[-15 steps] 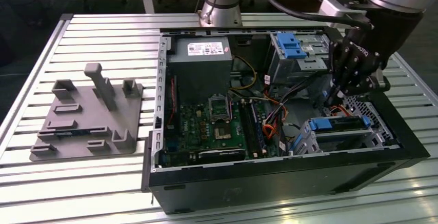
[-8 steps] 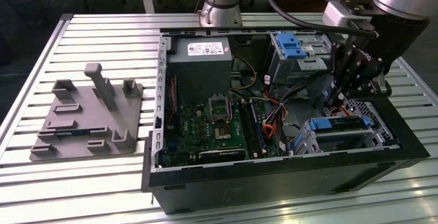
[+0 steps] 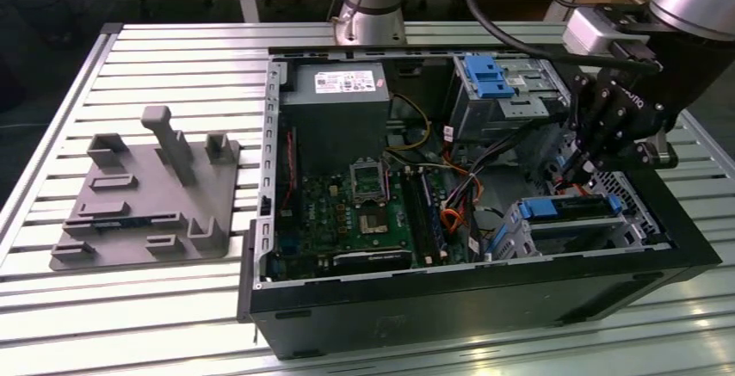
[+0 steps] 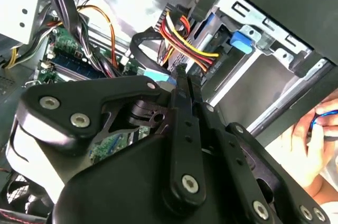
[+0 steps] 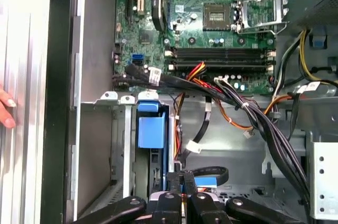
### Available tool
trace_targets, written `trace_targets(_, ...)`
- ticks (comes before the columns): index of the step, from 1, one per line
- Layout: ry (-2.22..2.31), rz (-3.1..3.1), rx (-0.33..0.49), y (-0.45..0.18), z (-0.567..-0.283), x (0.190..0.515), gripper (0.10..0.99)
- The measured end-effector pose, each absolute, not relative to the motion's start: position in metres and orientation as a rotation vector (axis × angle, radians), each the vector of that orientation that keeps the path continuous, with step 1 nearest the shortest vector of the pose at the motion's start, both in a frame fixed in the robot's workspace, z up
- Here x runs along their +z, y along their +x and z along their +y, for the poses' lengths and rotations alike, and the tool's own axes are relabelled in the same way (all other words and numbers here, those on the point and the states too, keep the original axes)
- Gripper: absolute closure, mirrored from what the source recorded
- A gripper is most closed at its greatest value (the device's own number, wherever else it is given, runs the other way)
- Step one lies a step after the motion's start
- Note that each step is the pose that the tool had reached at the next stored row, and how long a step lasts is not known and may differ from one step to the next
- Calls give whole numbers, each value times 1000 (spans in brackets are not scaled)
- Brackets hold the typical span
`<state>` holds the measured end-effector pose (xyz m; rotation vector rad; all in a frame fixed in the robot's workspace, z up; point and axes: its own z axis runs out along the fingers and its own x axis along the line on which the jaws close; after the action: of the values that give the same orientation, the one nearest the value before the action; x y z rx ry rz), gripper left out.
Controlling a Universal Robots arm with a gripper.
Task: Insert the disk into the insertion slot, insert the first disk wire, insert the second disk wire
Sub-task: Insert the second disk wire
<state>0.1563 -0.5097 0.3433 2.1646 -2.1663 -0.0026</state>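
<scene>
Gripper (image 4: 185,84) fingers are pinched nearly together inside the open computer case (image 3: 483,303), just above the back end of the disk (image 3: 574,206); in both wrist views the tips seem to nip something thin, perhaps a wire plug, though what they hold cannot be told for sure. The disk, in its blue carrier (image 5: 150,126), already sits in the insertion slot (image 3: 608,234), the low perforated cage at the case's front corner on the exterior view's right; so the first step looks done, and the step in hand is judged to be a disk wire. A red, yellow and black power cable (image 4: 182,39) hangs just beside the fingertips, near the cage. Seating a plug calls for squaring it to the disk's socket and pressing straight in, clear of the black cable bundle (image 5: 264,123). A person's hand (image 4: 311,145) rests at the case's outer wall.
</scene>
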Motion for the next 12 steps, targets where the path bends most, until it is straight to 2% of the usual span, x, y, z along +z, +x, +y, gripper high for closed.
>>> trace_targets(12, 2173, -2183, -26, 155, -517, 343, 945)
